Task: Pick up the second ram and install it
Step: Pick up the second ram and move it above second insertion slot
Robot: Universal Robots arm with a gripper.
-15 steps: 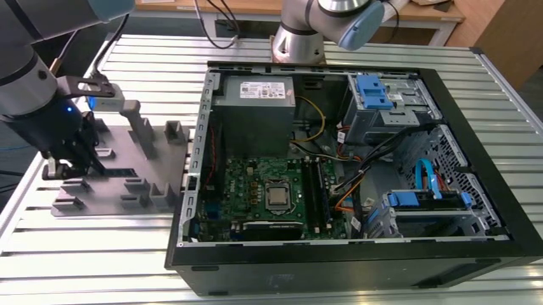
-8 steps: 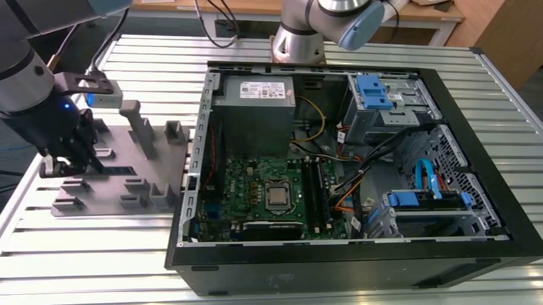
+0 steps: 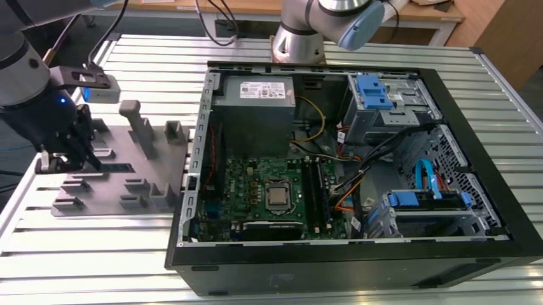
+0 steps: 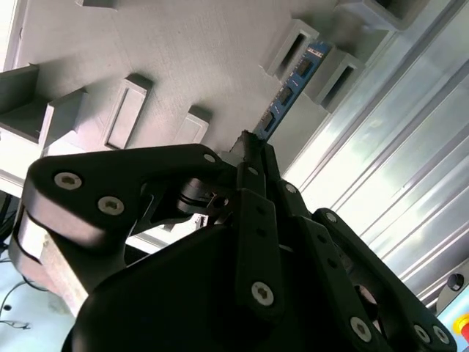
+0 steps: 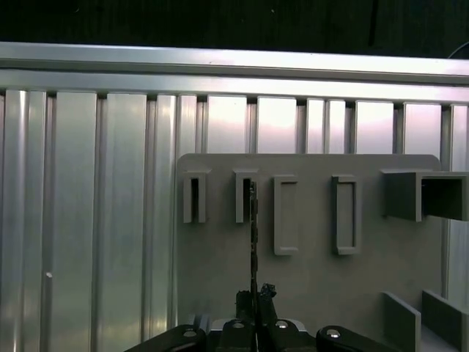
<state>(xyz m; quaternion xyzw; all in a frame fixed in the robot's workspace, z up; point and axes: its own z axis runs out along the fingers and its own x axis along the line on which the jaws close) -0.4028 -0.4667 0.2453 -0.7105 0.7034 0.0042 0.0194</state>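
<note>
Two raised slots of the grey plastic fixture block (image 5: 308, 293) flank the thin blue-green memory board (image 4: 289, 92), pinched by the closed black tool (image 4: 249, 141); the exterior view adds an open black computer case (image 3: 339, 267) alongside.

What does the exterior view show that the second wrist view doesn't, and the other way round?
The exterior view takes in the open computer case with its motherboard. The second wrist view brings close the second ram, blue-green, between two slotted blocks. Both share the grey holder and the gripper, which is shut on the ram.
</note>
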